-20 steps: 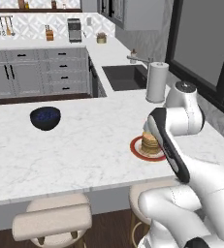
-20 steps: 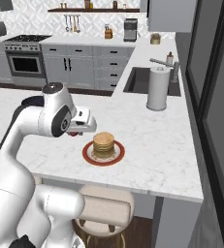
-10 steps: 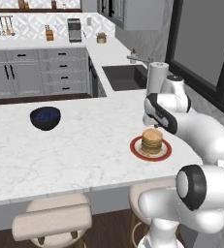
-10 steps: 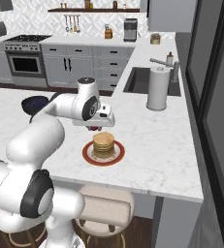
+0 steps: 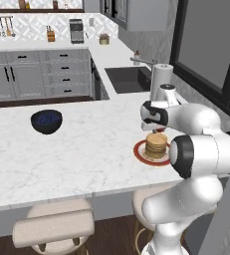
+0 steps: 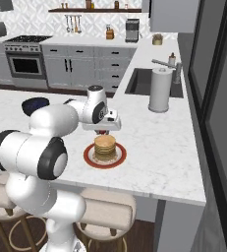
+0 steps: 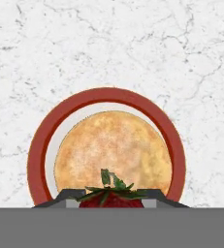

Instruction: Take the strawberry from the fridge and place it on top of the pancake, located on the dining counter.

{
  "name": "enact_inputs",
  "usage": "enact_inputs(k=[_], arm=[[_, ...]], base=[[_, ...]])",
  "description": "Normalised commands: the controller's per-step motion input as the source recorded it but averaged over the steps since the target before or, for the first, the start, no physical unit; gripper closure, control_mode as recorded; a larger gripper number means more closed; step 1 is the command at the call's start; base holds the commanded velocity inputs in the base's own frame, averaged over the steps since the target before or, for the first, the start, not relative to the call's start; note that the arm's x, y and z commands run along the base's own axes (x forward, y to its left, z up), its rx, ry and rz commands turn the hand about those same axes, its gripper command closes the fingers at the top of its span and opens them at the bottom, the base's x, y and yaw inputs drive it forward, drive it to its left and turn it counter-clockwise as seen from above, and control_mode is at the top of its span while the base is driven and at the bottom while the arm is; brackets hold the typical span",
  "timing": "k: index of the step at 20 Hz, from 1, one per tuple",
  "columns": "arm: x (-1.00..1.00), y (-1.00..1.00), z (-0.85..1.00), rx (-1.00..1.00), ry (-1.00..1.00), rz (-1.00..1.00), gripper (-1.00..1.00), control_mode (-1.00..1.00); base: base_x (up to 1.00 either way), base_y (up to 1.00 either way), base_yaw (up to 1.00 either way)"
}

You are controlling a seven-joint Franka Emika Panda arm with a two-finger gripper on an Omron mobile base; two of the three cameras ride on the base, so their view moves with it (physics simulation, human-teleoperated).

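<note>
Changing since a moment ago: my arm has swung from beside the plate to above it; bowl, plate and towel roll lie as before.
Bowl: dark blue bowl (image 5: 46, 121) sits far left on the worktop (image 5: 86, 154), well apart from the plate.
Tool: my tool (image 7: 111, 203) is clamped on the strawberry (image 7: 111, 197), directly over the pancake (image 7: 113, 150).
Strawberry: red, green leaves up, pinched between my fingertips (image 7: 65, 197).
Pancake: tan stack centred on the red-rimmed plate (image 7: 40, 140).
</note>
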Motion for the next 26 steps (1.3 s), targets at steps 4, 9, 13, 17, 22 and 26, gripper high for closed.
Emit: enact_inputs(k=[4,9,13,17,22,26], arm=[[0.07,-0.09,-0.31,-0.01,0.03,0.0,1.0,-1.0],[0.01,0.0,-0.29,-0.01,0.03,0.0,1.0,-1.0],[0.0,0.0,-0.21,0.0,0.03,0.0,1.0,-1.0],[0.0,0.0,-0.15,0.0,0.02,0.0,1.0,-1.0],[0.0,0.0,-0.19,0.0,0.03,0.0,-1.0,-1.0],[0.0,0.0,-0.11,0.0,0.02,0.0,-1.0,-1.0]], base=[[0.0,0.0,0.0],[0.0,0.0,0.0],[0.0,0.0,0.0],[0.0,0.0,0.0],[0.0,0.0,0.0],[0.0,0.0,0.0]])
